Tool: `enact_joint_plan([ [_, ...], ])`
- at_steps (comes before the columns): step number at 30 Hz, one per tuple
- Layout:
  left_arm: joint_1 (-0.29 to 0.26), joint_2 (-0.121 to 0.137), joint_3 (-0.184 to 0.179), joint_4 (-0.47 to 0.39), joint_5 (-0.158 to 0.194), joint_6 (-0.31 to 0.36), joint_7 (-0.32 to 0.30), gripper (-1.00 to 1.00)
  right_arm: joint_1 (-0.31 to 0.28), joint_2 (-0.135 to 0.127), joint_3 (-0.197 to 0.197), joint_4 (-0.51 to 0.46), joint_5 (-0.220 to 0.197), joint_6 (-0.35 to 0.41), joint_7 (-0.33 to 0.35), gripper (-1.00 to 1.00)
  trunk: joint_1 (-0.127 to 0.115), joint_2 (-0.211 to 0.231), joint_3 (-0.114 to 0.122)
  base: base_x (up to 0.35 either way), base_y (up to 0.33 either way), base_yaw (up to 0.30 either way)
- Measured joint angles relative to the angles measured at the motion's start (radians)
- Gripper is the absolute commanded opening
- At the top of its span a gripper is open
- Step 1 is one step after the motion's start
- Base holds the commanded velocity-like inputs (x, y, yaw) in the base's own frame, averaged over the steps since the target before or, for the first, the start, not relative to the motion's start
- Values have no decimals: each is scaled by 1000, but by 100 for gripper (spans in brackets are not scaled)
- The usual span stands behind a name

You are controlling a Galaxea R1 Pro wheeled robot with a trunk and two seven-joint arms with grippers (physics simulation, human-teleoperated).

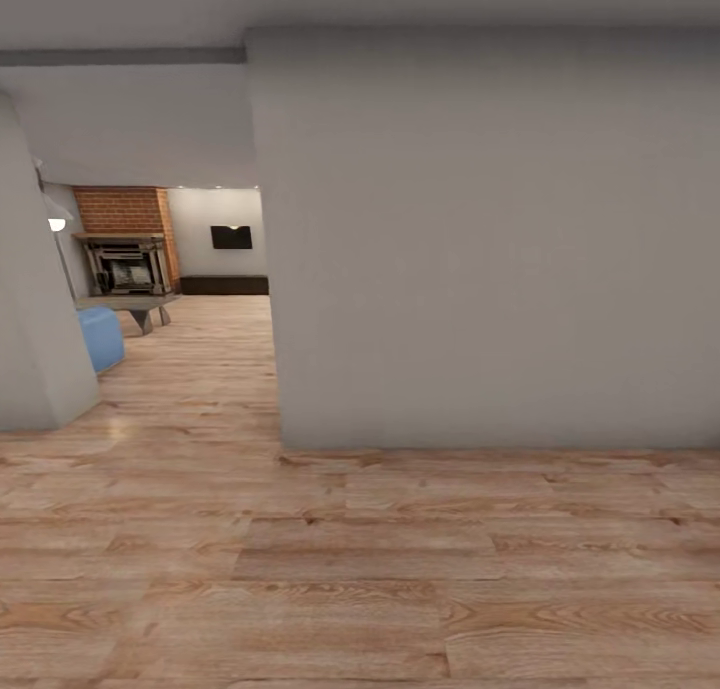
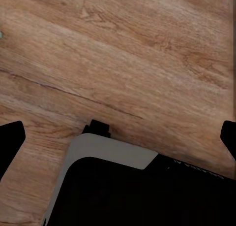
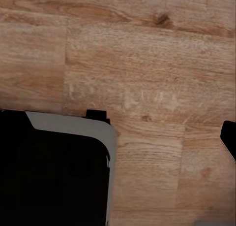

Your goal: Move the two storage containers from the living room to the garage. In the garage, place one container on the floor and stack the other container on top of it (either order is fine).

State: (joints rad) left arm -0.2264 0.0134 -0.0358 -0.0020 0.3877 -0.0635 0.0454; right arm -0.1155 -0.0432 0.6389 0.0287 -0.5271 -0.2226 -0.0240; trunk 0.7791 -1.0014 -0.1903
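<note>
The two storage containers and the garage are out of view. Past a doorway at the far left lies the living room [image 1: 215, 319], with its red brick fireplace [image 1: 122, 211], black TV [image 1: 231, 237] and low dark bench [image 1: 224, 285]. My left gripper [image 2: 118, 137] hangs open over the wood plank floor, one dark fingertip [image 2: 10, 142] at each side of its wrist view and nothing between them. My right gripper [image 3: 120, 137] is also spread wide and empty, with one fingertip [image 3: 229, 136] showing at the frame edge.
A grey wall [image 1: 480, 249] stands straight ahead, its corner beside the opening. Another grey wall [image 1: 30, 299] flanks the opening's left. A blue seat [image 1: 100, 337] and a low table [image 1: 135, 304] stand beyond. My grey and black base [image 2: 108, 152] [image 3: 73, 127] sits under both wrists.
</note>
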Motion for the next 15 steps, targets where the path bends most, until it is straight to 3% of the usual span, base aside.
enact_joint_plan([
  [9,0,1,0,0,0,0,0,100,0,3,-3,0,0,0,0,100,0,0,0,327,0,14],
  [15,0,1,0,0,0,0,0,100,0,0,-2,0,0,0,0,100,0,0,0,326,0,230],
])
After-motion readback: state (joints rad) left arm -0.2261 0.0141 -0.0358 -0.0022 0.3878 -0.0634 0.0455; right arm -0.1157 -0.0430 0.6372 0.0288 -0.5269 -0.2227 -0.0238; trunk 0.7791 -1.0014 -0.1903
